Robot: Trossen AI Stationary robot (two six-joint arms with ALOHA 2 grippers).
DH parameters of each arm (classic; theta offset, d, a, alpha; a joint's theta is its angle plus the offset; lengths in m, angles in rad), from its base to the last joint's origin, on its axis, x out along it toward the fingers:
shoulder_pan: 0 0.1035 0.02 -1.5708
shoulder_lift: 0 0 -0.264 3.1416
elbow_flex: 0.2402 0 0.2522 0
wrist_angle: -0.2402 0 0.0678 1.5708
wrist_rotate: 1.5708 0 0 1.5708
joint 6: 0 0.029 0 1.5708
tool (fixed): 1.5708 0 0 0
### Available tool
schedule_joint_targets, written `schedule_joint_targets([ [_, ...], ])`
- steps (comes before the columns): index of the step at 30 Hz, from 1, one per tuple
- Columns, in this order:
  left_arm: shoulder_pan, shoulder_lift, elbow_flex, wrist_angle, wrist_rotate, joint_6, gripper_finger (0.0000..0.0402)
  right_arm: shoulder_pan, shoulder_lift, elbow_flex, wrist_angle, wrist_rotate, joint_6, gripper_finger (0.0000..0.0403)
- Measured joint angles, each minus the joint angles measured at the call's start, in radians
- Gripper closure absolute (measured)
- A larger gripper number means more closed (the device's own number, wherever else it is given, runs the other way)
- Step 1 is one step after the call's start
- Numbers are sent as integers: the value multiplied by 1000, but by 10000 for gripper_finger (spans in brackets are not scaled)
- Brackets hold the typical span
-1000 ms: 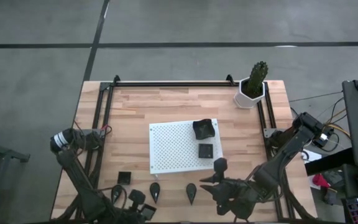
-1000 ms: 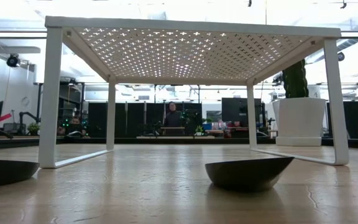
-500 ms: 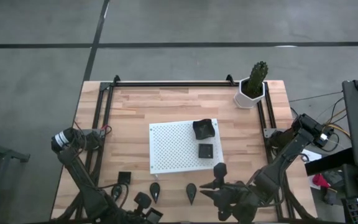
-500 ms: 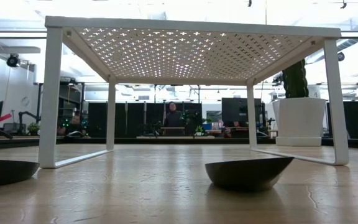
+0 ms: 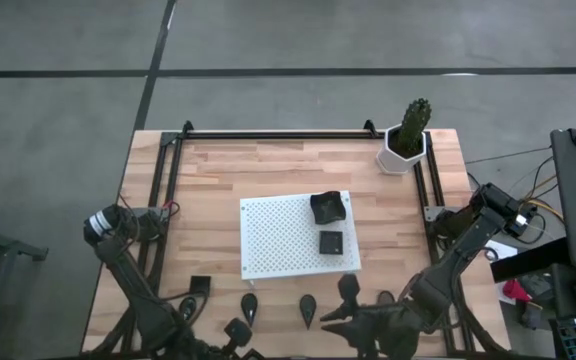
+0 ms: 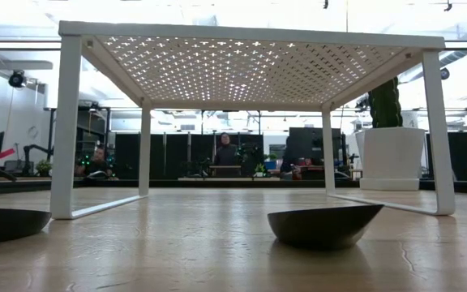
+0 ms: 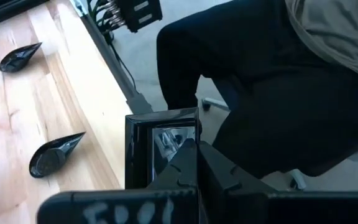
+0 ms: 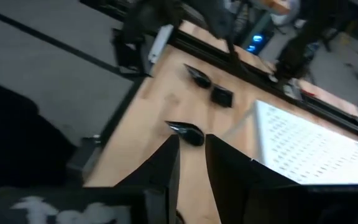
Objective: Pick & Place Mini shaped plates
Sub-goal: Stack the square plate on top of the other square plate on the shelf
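A light wooden table [image 5: 268, 175] with visible plank seams stood on a grey concrete floor [image 5: 298, 35] crossed by dark lines [image 5: 298, 71], one running across and one slanting toward the table's far left corner. Black rails [image 5: 268, 134] framed the tabletop. From table height, the room beyond was a wide, brightly lit hall with a white ceiling and pale overhead beams. A row of dark cabinets or partitions [image 6: 177, 154] lined the far side, with desks and screens in front, and a person [image 6: 226, 154] stood there, small and indistinct. Beside the table, a person's dark clothing [image 7: 272, 93] filled much of the left wrist view.
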Motion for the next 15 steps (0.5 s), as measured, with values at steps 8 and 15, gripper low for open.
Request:
schedule_joint_targets([
  [8, 36, 0, 17, 14, 42, 47, 401, 0, 0, -14, 83, -111, -15, 324],
  [15, 70, -1, 39, 25, 39, 115, 401, -3, 47, -17, 179, -110, -68, 285],
])
